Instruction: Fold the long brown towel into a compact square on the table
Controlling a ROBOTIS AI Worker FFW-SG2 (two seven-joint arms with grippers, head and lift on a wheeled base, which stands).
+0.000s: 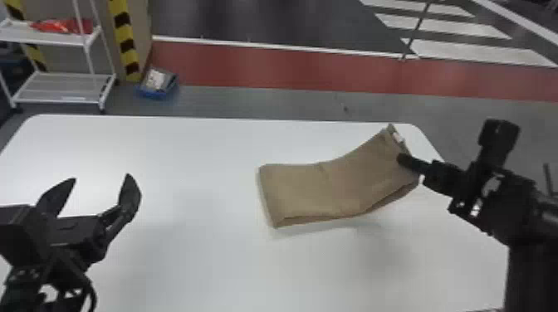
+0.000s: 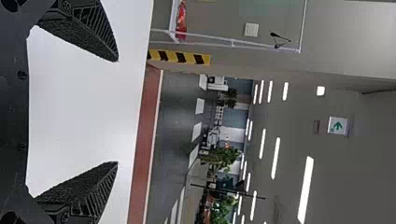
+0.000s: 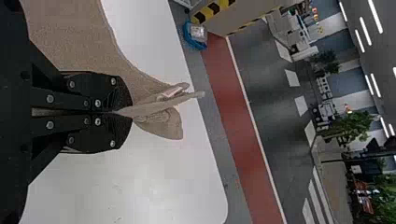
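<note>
The brown towel lies folded into a long band on the white table, right of the middle, with its right end lifted off the surface. At that raised end is my right gripper in the head view. In the right wrist view my right gripper is shut on the brown towel, whose edge with a white label pokes out past the fingertips. My left gripper stands open over the table's left side, away from the towel. Bare table lies behind my left gripper in the left wrist view.
Beyond the table's far edge stand a white shelf cart with red items, a striped yellow-black post and a blue bin on the floor. The table's rounded far right corner is close to the right gripper.
</note>
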